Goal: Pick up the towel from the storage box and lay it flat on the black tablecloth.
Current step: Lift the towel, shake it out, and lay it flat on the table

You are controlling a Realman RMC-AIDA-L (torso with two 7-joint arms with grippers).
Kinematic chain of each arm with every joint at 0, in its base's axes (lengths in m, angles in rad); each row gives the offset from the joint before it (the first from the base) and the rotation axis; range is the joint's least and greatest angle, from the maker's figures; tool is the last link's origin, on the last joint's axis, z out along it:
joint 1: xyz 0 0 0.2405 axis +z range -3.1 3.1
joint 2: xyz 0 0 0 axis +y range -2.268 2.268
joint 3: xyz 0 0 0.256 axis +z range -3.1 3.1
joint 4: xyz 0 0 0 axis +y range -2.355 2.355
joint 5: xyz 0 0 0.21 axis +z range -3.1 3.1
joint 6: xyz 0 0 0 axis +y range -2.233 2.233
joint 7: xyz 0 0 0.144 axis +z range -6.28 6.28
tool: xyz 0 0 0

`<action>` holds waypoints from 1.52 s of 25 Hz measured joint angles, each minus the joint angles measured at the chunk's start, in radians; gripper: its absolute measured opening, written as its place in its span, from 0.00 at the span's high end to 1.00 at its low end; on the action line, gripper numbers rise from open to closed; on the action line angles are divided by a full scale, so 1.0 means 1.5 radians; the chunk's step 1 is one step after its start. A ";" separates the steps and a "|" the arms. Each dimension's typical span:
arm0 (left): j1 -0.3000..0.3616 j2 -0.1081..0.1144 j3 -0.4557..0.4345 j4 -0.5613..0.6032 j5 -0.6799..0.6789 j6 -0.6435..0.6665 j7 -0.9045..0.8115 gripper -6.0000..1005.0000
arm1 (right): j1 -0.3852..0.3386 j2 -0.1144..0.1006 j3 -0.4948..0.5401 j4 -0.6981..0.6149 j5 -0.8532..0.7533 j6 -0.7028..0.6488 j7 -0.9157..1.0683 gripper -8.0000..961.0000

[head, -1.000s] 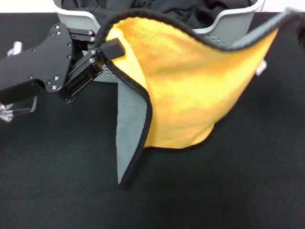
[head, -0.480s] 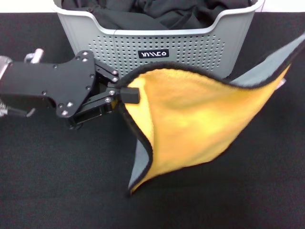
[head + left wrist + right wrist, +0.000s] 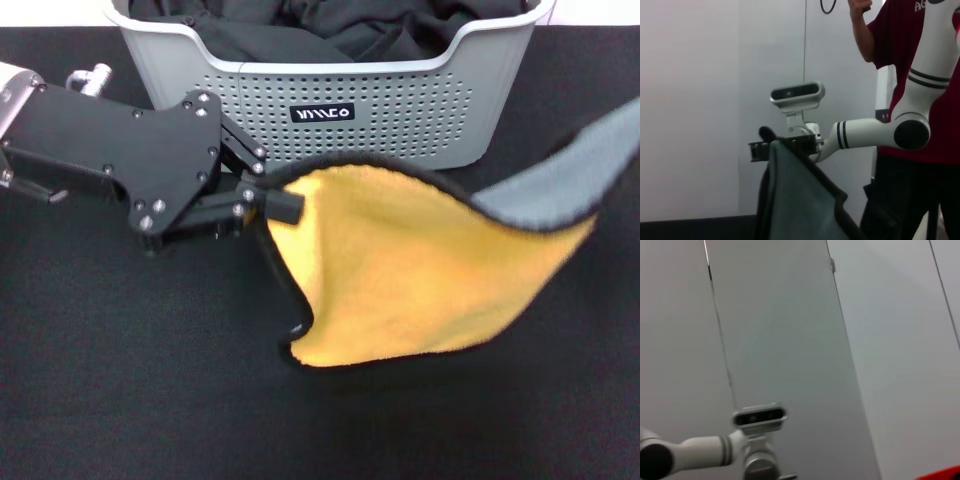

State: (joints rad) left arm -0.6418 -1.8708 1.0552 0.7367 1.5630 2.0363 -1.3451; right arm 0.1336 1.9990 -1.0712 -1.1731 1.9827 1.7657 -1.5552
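The fluffy yellow-orange microfibre towel (image 3: 420,265) with thin black edging hangs in the air just in front of the large light grey perforated plastic storage box (image 3: 400,110), stretched between two held corners, its grey reverse showing where the right-hand corner runs off the head view. Its lower edge sags down close to the wide black speckled tablecloth (image 3: 120,380); whether it touches cannot be told. The left tool (image 3: 275,200), black and boxy, is pressed together on the towel's far-left corner. The right tool is out of the head view, but the left wrist view shows it holding the towel's other raised corner.

The step in hand looks to be the spreading. To do it well, both corners should be kept level and taut, the hanging edge let down onto the cloth first, then the held edge drawn back toward the box side and lowered so the towel unrolls flat without a fold. The curled left border near the tool is the part most likely to tuck under.

The tablecloth covers the table around the box; black garments (image 3: 330,30) lie crumpled inside the box. The left wrist view shows the towel's grey side, a white wall, the right arm (image 3: 875,132) and a person in a red shirt (image 3: 910,75).
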 joint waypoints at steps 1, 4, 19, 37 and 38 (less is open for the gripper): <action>0.010 -0.002 0.009 0.014 -0.010 0.001 -0.008 0.98 | -0.030 0.000 -0.017 -0.027 0.008 0.000 0.000 0.89; 0.054 -0.003 0.102 0.100 -0.090 0.002 -0.040 0.98 | -0.118 0.003 -0.056 -0.123 0.029 0.001 -0.001 0.89; 0.097 0.007 0.139 0.208 -0.049 -0.002 -0.157 0.98 | -0.198 0.017 -0.141 -0.071 0.043 -0.021 -0.029 0.89; -0.047 -0.006 -0.114 0.006 0.348 -0.118 -0.108 0.98 | 0.120 -0.001 -0.150 0.308 -0.015 -0.200 -0.107 0.89; -0.051 -0.009 -0.113 0.010 0.363 -0.127 -0.114 0.98 | 0.130 -0.001 -0.150 0.316 -0.026 -0.219 -0.106 0.88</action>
State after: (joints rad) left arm -0.7178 -1.8841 0.8860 0.7515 2.1077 1.8451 -1.5157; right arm 0.3293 1.9981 -1.2963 -0.6991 1.9436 1.4377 -1.7143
